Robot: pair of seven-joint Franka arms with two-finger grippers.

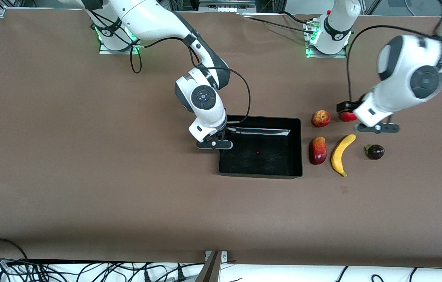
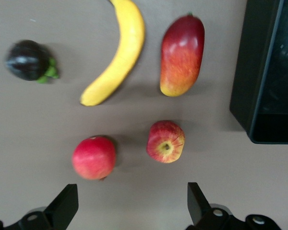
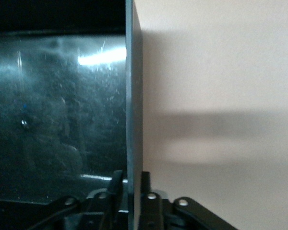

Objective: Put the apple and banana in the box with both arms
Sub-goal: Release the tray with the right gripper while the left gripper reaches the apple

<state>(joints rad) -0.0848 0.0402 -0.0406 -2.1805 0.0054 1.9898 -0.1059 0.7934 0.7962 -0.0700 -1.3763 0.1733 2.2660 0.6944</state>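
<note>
While right hand (image 3: pixel 129 184) straddles box (image 3: pixel 133 96) wall

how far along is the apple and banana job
Nothing is packed yet: the shallow black plastic box holds no fruit. In hand: the right gripper straddles the box's wall, one finger on each side, while the open left gripper hovers above the fruit. Still left: the small red-yellow apple and the long yellow banana, both on the table.

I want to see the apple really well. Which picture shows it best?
The left wrist view: the apple is big there, stem dimple facing the camera. The front view shows the same apple small, on the table beside the box. The right wrist view doesn't show it.
</note>
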